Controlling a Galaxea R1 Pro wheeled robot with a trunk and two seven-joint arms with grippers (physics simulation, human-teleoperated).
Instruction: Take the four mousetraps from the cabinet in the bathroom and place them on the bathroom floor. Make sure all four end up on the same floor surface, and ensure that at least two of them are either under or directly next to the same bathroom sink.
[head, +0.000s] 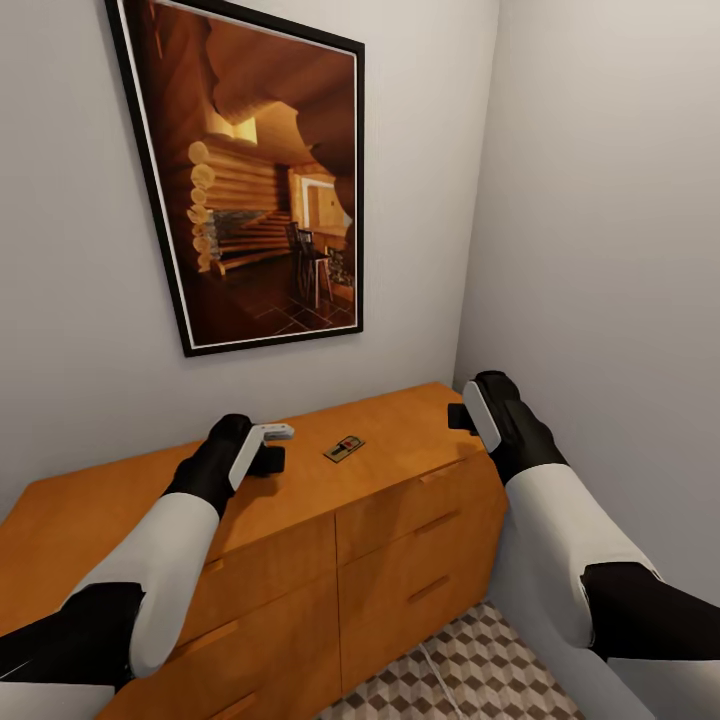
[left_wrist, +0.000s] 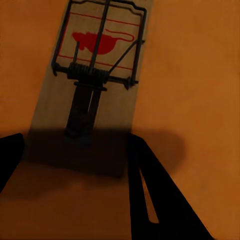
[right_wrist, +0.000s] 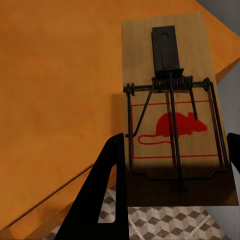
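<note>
Below both sets of fingers runs the cabinet (head: 120, 510), its flat top bare wood, with the floor (head: 480, 670) showing past its right end.

The left gripper (head: 268, 440) hangs just over the top with its fingers (left_wrist: 155, 200) apart and the plain end of a trap between them. The trap (head: 343, 449) lies flat on the wood with its long edges beside the fingertips. In the left wrist view its plain end points into the gap between them and its spring and wire bar lie farther off.

The right gripper (head: 478, 415) is at the cabinet's right end. Its fingers (right_wrist: 107, 190) sit against the two long edges of the other trap (right_wrist: 172, 125), which looks clamped there. That trap's printed end reaches past the cabinet edge, with floor tiles beneath it.

Each trap is probably light and stiff: a thin wooden board with a wire bar and coil on top. The wire is the delicate part and may snap shut. The long edges of the board look like the safest place to pinch it, clear of the bar. The board is thin, so the fingers must come down nearly to the wood.
</note>
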